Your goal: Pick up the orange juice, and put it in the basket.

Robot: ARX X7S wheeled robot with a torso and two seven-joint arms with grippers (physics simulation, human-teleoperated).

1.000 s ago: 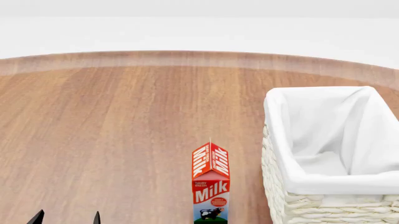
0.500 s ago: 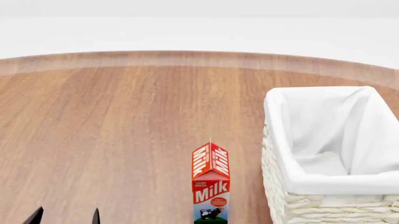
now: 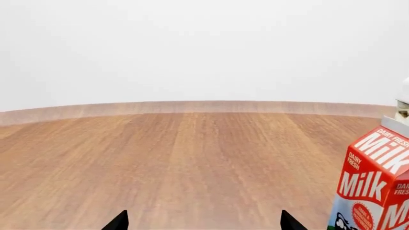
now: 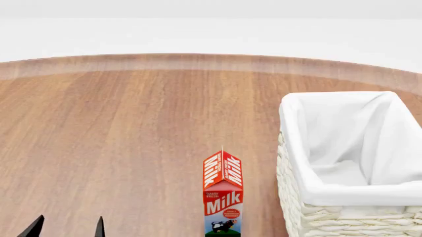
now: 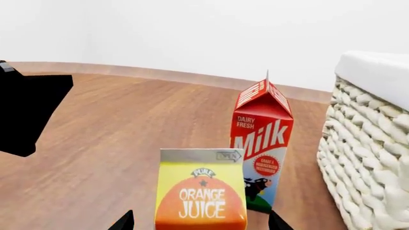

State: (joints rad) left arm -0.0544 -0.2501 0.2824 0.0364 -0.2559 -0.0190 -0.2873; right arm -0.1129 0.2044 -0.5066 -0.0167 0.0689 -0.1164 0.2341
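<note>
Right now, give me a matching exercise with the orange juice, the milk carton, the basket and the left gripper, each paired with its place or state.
Things:
1. orange juice
2. milk carton
3. basket
4. left gripper

Descriptions:
A. woven, white cloth liner, nothing visible inside
B. red and white, upright beside the basket
C. fingers apart over bare wood, holding nothing
D. upright between the right gripper's fingertips

Pairs: 1-D, 2-B, 3-A, 4-C

Yellow-and-orange orange juice (image 5: 200,197), red-white milk carton (image 4: 223,198), cream basket (image 4: 316,217).
</note>
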